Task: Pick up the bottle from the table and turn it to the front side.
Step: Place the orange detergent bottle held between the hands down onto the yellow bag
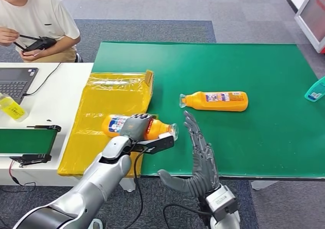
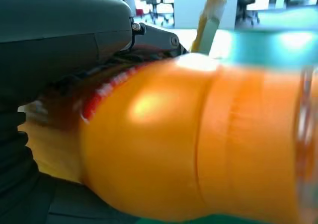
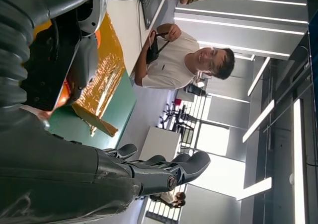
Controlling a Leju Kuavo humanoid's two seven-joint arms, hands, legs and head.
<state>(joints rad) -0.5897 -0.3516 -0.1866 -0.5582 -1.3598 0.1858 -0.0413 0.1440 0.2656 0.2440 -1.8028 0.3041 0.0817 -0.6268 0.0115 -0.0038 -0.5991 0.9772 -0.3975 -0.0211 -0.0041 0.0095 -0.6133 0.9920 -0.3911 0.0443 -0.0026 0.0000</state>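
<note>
On the table [image 1: 268, 148]: green mat, white desk adjoining at left.
Yellow bag [image 1: 111, 102]: flat across mat's left edge.
Right hand [image 1: 201, 163]: at near edge, fingers spread, holding nothing.
Left hand [image 1: 134, 126]: wrapped over bottle [image 1: 153, 129].
Bottle: orange, lying on its side, half on bag, cap toward right hand.
Second bottle [image 1: 216, 101]: lying mid-mat, apart.

my left hand [image 1: 135, 126] is grey, gripping an orange bottle [image 1: 155, 130]; green table [image 1: 268, 137], yellow bag [image 1: 111, 94]
</note>
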